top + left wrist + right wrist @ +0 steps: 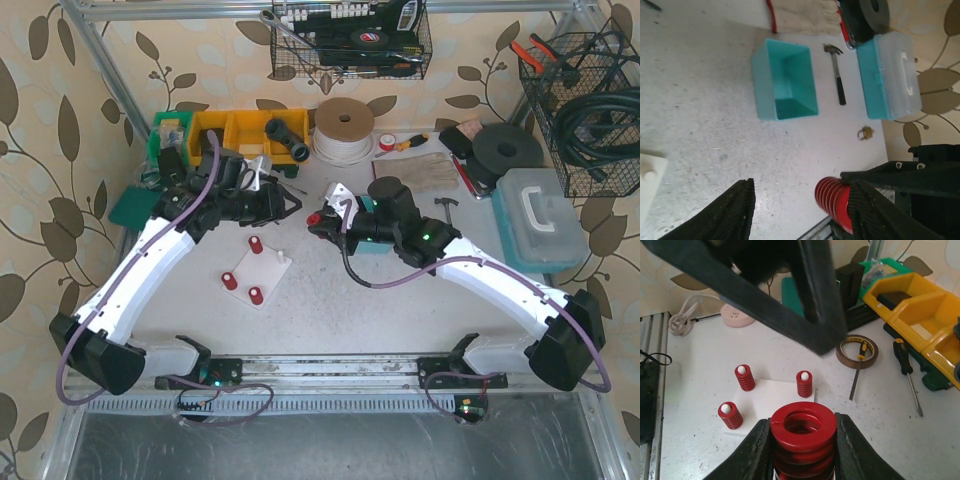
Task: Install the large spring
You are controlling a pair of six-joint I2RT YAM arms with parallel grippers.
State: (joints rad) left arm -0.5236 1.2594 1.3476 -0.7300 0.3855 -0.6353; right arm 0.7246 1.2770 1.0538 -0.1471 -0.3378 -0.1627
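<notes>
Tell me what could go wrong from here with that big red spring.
The left jaws stand open right beside the large spring held in the right jaws, so the arms could bump. The white plate may lie loose; a misaligned lowering might shove it or knock a small spring.

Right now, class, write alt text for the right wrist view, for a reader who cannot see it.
The right gripper holds a large red spring between its fingers, its open end facing the camera. Beyond it sits a white base plate with three smaller red springs on pegs; a roll of tape and a screwdriver lie to the right.
</notes>
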